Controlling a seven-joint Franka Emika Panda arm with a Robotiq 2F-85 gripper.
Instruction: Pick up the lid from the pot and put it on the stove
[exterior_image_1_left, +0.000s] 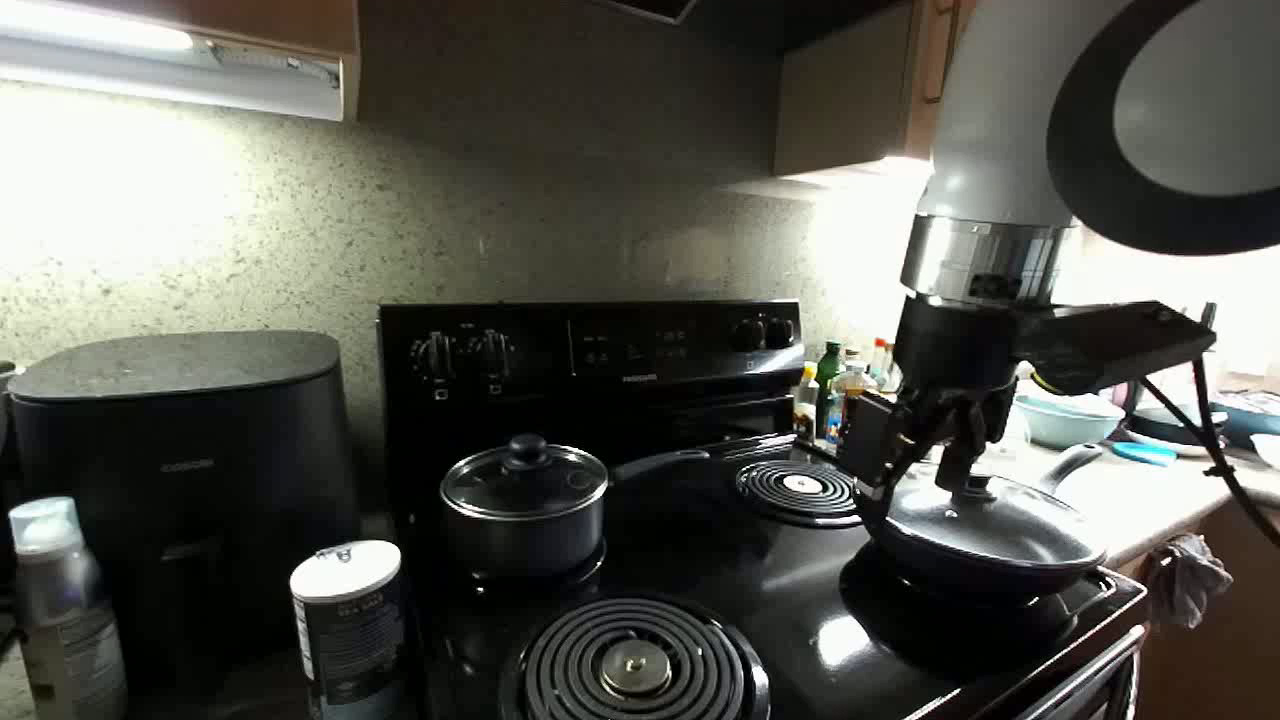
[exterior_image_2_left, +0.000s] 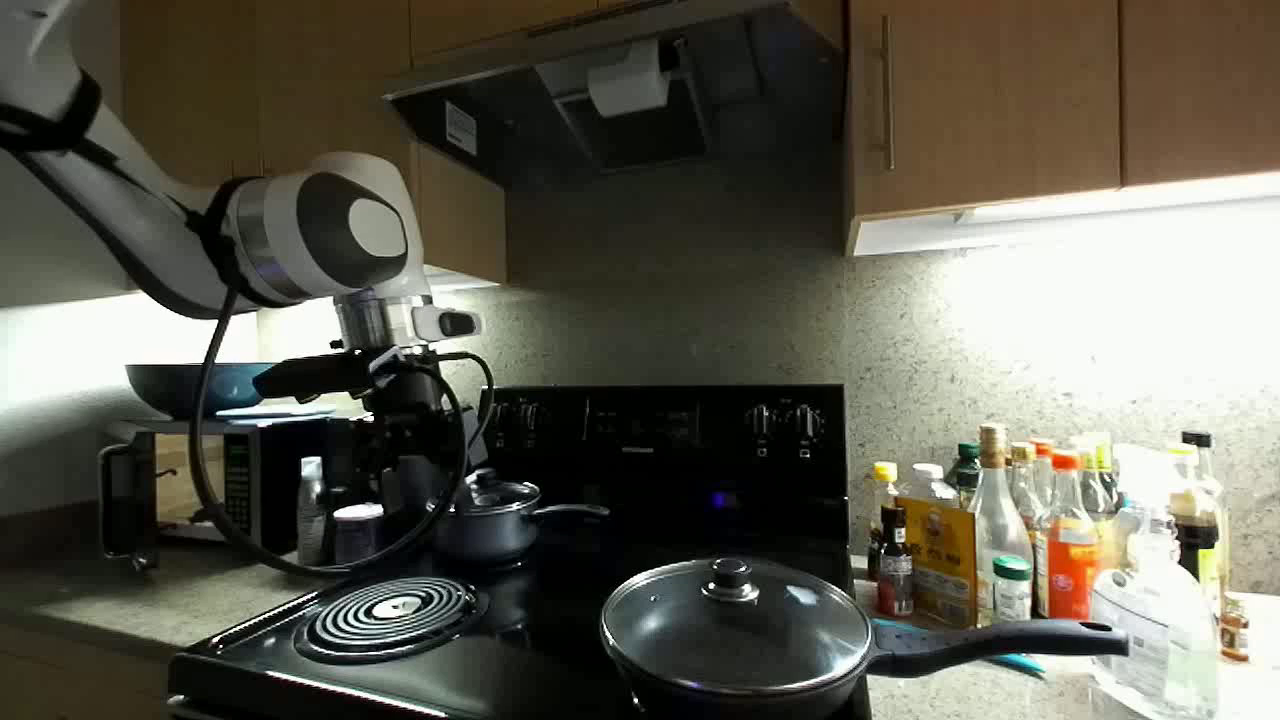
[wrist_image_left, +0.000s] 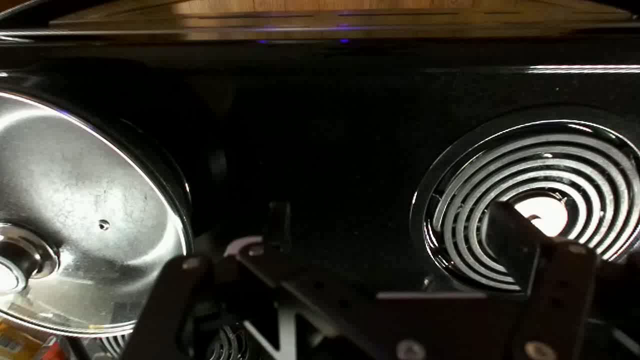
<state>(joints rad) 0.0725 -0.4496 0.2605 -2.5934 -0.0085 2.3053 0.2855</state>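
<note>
- Hand (wrist_image_left: 395, 232): parted wide, holding nothing, above the stove (wrist_image_left: 320, 150).
- Left of it in the wrist view: the lid (wrist_image_left: 115, 190), on the pot (exterior_image_1_left: 985, 578).
- Farther left: the knob (wrist_image_left: 19, 255) (a sideways move probably comes first).

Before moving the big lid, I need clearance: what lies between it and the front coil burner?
Bare stove top in an exterior view; in the wrist view, the gripper hides part.

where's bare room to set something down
Bare: the coil burner in front of the saucepan; the glossy strip between that burner and the lidded pan; the rear burner by the control panel. Crowded: the counter packed with bottles.
</note>
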